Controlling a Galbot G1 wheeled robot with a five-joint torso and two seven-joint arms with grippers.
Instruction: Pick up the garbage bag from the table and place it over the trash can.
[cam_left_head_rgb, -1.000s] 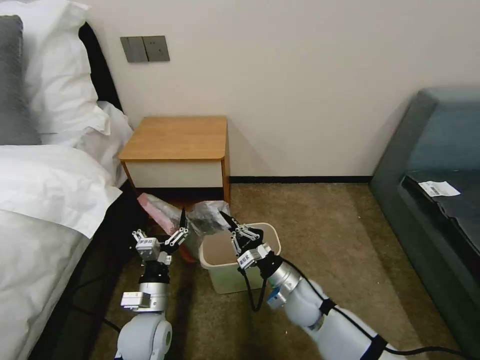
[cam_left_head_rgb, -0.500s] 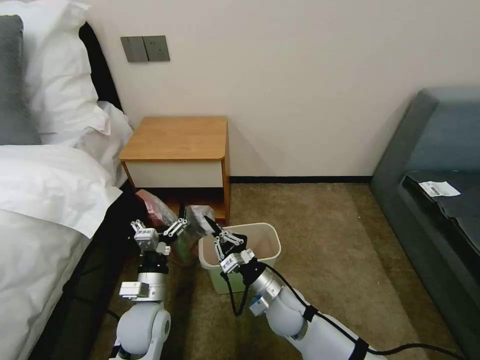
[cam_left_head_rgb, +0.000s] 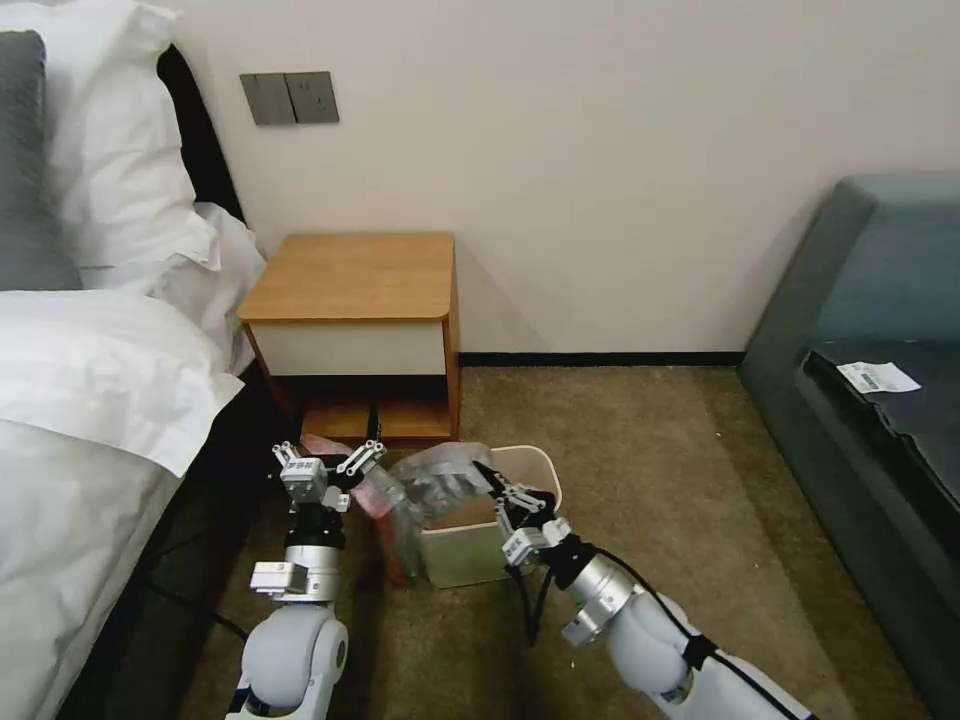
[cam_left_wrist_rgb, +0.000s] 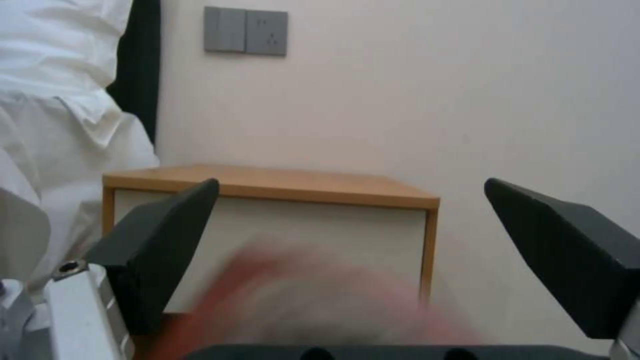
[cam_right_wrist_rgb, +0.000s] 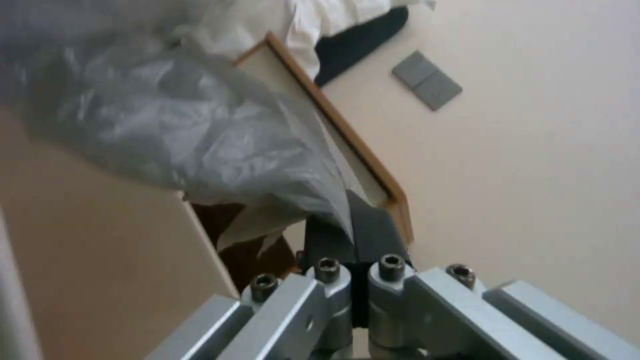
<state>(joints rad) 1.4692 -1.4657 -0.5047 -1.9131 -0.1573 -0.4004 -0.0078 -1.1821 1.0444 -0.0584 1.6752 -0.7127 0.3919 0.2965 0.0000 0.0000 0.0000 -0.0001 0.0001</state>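
1. Pincers first: my right pincer sits over the near-right part of the trash can and is clamped on one edge of the garbage bag. My left pincer hangs just left of the can with its fingers spread wide and gripping nothing.
2. The bag stretches leftward from the right pincer, across the can's mouth. Its red-banded end droops outside the left wall, beside the left pincer.
3. I judge the left arm is nearer to that loose end.
4. Behind them stands the nightstand, bare on top.
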